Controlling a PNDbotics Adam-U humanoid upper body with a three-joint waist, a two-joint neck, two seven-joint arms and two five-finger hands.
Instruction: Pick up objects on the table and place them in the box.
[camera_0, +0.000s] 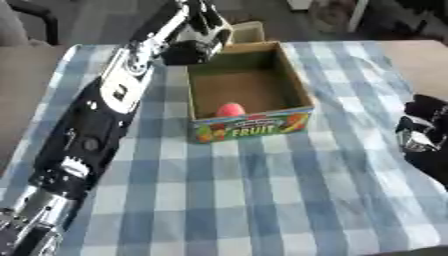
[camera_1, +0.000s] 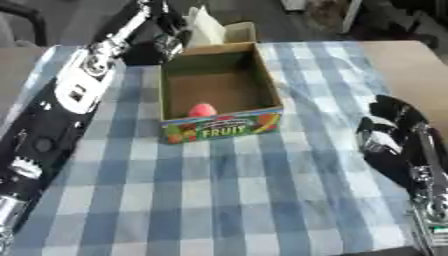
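Reaching past the far-left corner of the box (camera_0: 296, 85), left hand (camera_0: 203, 31) looks empty, short of a pale item (camera_1: 206, 27) — probably light, crushable, take it by the sides — red object (camera_0: 229, 109) already inside, right hand (camera_1: 387, 131) idle, fingers unclear.

An open cardboard box with a printed fruit label on its near wall (camera_0: 254, 126) stands on the surface covered by a blue-and-white checked cloth (camera_0: 262, 200), toward its far side and a little left of centre. Inside the box, a small round red object (camera_0: 229, 109) lies on the floor against the near wall. The left hand (camera_0: 199, 37) is at the box's far left corner, its arm stretching back along the left side of the surface. The right hand (camera_1: 389, 132) is near the right edge, well apart from the box. A pale object (camera_1: 210, 27) shows just behind the box.
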